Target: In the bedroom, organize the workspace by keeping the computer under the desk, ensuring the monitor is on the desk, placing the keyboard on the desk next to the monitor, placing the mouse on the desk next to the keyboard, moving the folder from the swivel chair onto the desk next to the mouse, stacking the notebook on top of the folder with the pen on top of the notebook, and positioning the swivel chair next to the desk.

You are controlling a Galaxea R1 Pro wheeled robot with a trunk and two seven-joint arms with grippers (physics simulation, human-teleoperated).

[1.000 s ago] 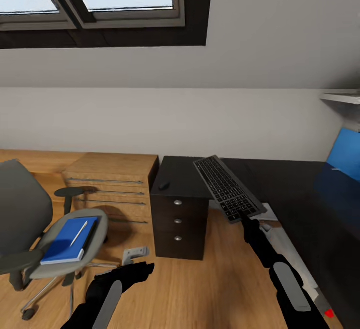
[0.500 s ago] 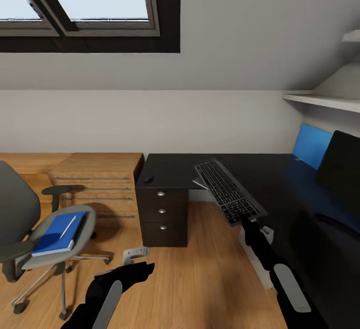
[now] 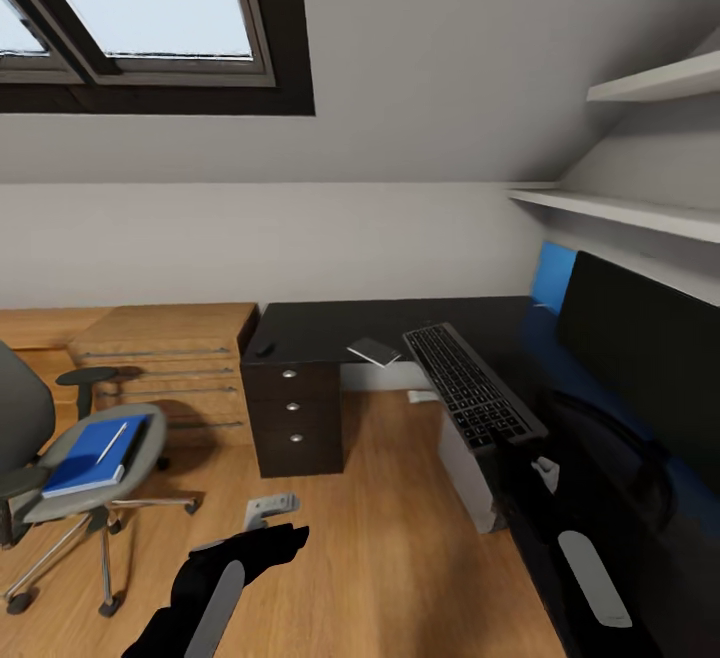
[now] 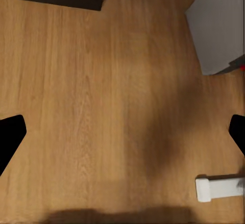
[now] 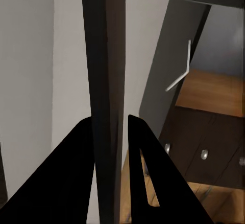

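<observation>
- Head view: the right gripper (image 3: 512,441) grips the keyboard (image 3: 472,384) by one short edge, so the board juts out in the air over the desk (image 3: 330,330). Held so far from its middle, it could tip or slip in the grip as it is lowered.
- The monitor (image 3: 640,358) stands close on the right; a careless swing could strike it. A small flat card (image 3: 373,351) and the mouse (image 3: 264,348) lie on the desk.
- The folder (image 3: 95,453) with a pen (image 3: 111,442) waits on the swivel chair (image 3: 70,458), well apart.
- Left wrist view: the left gripper (image 4: 122,137) is spread wide above bare floor (image 4: 102,81), holding nothing.
- Right wrist view: the fingers (image 5: 76,173) are clamped on the keyboard's thin edge (image 5: 104,81).
</observation>
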